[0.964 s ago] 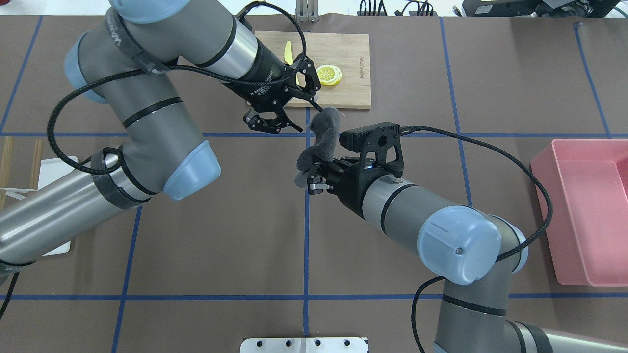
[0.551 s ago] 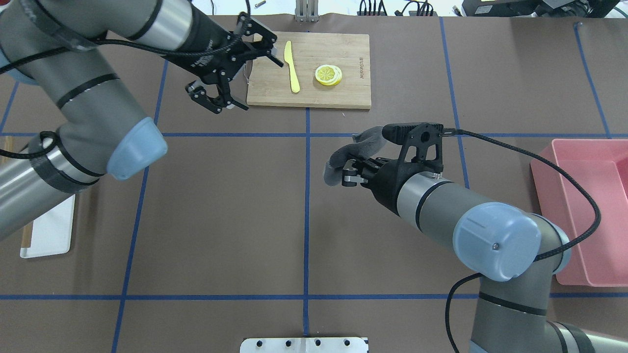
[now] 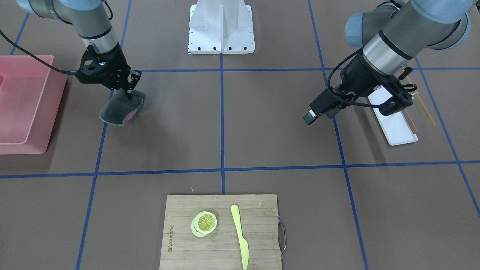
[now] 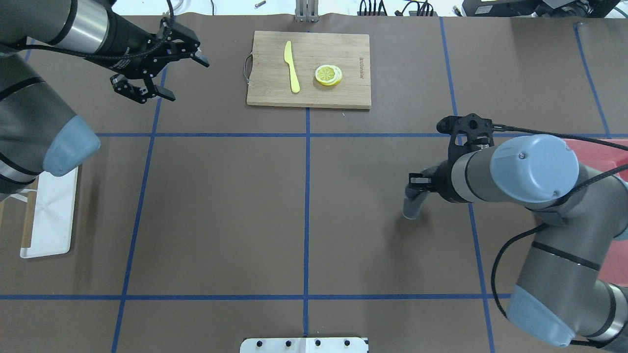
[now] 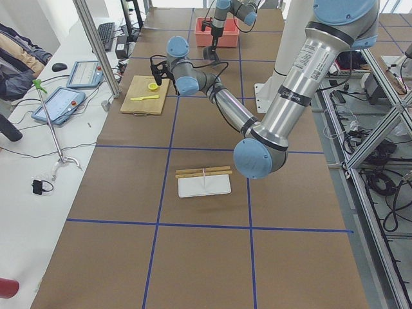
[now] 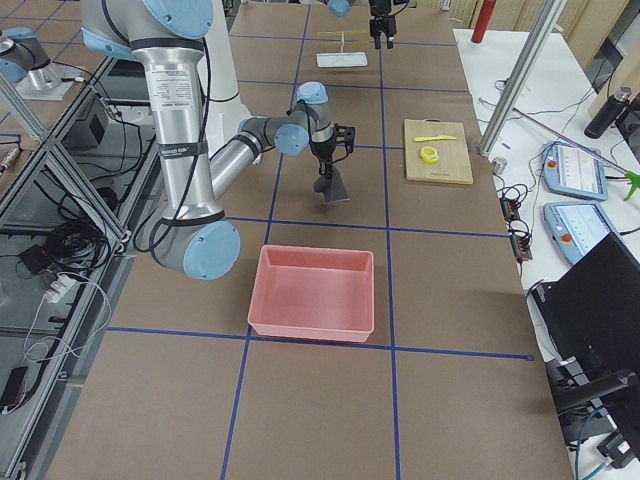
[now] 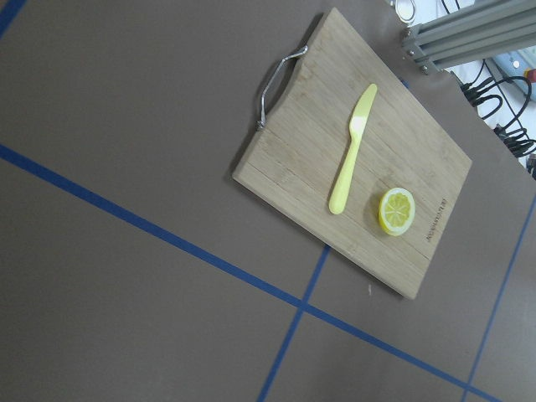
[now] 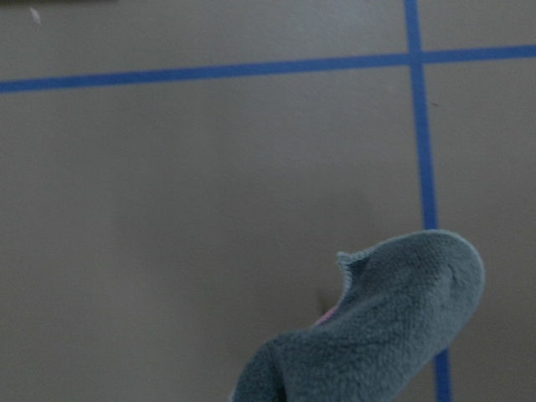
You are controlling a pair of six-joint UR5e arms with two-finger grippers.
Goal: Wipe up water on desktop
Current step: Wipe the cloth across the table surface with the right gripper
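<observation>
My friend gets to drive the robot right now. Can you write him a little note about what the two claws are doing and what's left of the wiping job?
Right gripper: shut on the floppy grey cloth, which hangs low over the flat brown desktop with blue tape lines, near the pink plastic bin. I cannot tell whether the cloth touches the top.
Left gripper: open and empty, left of the bamboo cutting board in the overhead view.
Done: the cloth is gripped.
Left: no water shows in any view, so find the wet patch first, then wipe it.
</observation>
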